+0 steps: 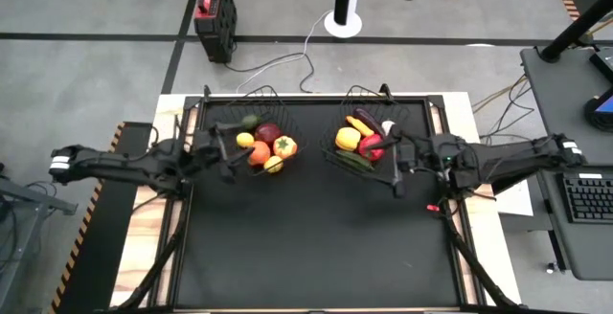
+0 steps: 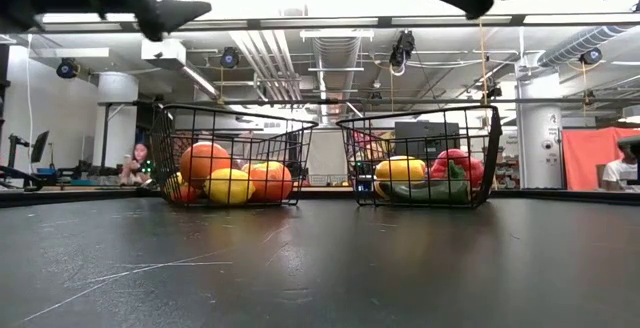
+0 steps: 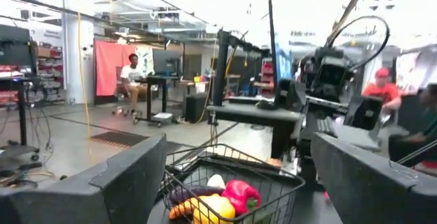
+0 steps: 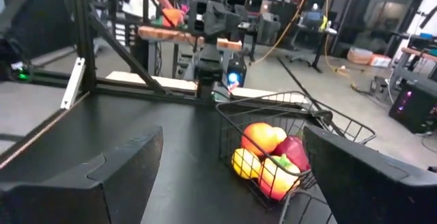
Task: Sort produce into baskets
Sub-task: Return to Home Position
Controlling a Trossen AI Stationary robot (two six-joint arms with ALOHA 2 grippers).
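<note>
Produce is all basketed. The left pile (image 1: 264, 145) is in the left black wire-mesh rectangular basket (image 1: 276, 106), the right pile (image 1: 362, 142) in the right black wire-mesh rectangular basket (image 1: 362, 97). The baskets stand side by side and apart, toward the far end of the black tabletop (image 1: 316, 247) as the low view sees it.

Both arms reach in flat from the table's outer sides.
- The left gripper (image 1: 222, 151) is just beside the left basket's outer wall, fingers spread wide with nothing between them.
- The right gripper (image 1: 396, 166) is at the right basket's outer near corner, also spread and empty.
- The low view puts both above the basket rims.
- Each wrist camera looks across at the other arm's basket.

Hard to read:
- The low view cuts both grippers to dark silhouettes at its top edge.
- The high view overlaps the right gripper with the mesh, so I cannot tell if they touch.
- The piles stack, so the lower pieces are partly covered.

Counts:
- There are two baskets and two arms.
- The left basket shows six pieces: one green piece (image 1: 251, 121), one dark red apple (image 1: 269, 133), two yellow and two orange.
- The right basket shows five clear pieces: yellow pepper (image 1: 348, 139), red pepper (image 1: 372, 147), purple eggplant (image 1: 365, 123), white garlic (image 1: 388, 125) and green cucumber (image 1: 352, 160).
- An orange sliver next to the eggplant can't be identified.
</note>
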